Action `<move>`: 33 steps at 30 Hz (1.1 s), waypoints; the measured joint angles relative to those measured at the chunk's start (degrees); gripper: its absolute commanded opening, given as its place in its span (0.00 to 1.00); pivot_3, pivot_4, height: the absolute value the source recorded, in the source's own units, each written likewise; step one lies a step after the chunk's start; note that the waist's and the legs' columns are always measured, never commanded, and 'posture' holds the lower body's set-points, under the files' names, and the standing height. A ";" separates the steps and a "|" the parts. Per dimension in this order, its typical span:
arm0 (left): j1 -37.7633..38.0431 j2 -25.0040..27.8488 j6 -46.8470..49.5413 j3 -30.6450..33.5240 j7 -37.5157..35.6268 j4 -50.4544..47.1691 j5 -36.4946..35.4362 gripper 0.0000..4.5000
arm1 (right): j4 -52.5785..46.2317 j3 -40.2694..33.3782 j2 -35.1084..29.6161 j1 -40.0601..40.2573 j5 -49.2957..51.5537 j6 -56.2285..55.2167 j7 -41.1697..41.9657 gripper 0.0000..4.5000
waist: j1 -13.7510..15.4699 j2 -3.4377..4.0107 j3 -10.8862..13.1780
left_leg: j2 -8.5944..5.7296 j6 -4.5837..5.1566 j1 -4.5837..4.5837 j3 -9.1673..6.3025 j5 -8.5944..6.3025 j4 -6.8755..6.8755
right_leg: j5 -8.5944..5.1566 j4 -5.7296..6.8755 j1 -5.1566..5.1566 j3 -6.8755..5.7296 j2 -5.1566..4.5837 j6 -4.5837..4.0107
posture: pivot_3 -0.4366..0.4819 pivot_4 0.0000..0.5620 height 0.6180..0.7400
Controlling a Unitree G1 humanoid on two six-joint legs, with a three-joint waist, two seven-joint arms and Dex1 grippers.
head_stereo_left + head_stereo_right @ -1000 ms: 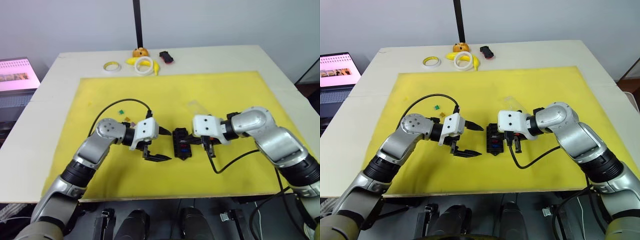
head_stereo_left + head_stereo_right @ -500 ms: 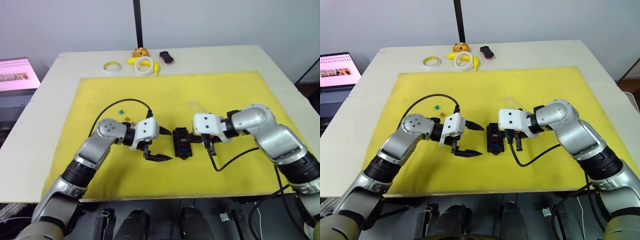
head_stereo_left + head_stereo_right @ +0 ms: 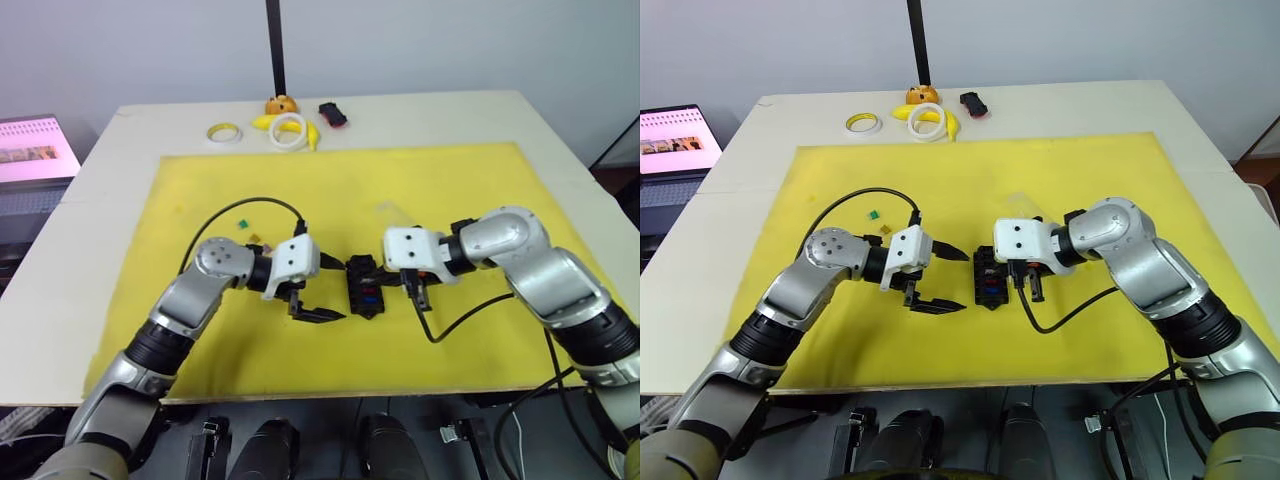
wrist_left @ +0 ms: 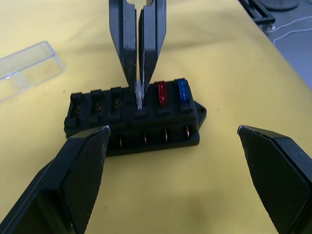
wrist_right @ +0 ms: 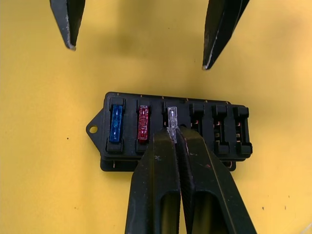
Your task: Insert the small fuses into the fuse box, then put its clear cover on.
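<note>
On the yellow mat point(image 3: 450, 180) in the middle of the desk point(image 3: 560, 130), your right gripper point(image 5: 175, 135) is pinched shut on a pale grey fuse point(image 5: 172, 117) and has it standing in the third slot of the fuse box point(image 4: 131, 122), right beside the red fuse point(image 5: 143, 123) and the blue fuse point(image 5: 116, 126) already seated. Your left gripper point(image 3: 325, 292) hangs spread wide just beside the box, holding nothing and not touching it.

Watch the seating: the grey fuse looks only partly down, and if you press with it tilted, the blades could miss the contacts and it may jam or bend. Nothing braces the box, so a sideways push could slide it on the mat. Let go too early and the fuse may lift out with the fingers.

Three slots in that row look empty, while a green fuse point(image 3: 241, 224) and a yellow fuse point(image 3: 254, 238) lie loose on the mat behind your left arm. Your clear cover point(image 4: 29, 66) rests near the box, well within sweep of an elbow.
</note>
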 measured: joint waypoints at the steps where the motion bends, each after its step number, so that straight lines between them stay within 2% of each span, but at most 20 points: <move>1: 0.00 -0.10 0.00 0.00 0.00 0.00 0.00 0.99 | 0.00 0.00 0.04 -0.02 0.00 0.05 0.11 0.00 | -0.01 0.00 0.00 | 0.00 0.00 0.00 0.00 0.00 0.00 | 0.00 0.00 0.00 0.00 0.00 0.00 | 0.48 0.27 1.00; 33: -0.96 -1.34 -1.59 -0.45 0.97 2.60 1.54 0.99 | -1.32 0.82 0.87 -1.23 -2.23 2.12 2.17 0.00 | -0.02 0.00 0.00 | -0.01 0.00 0.00 0.00 0.00 0.00 | 0.00 0.01 0.00 0.00 0.00 0.00 | 0.48 0.27 1.00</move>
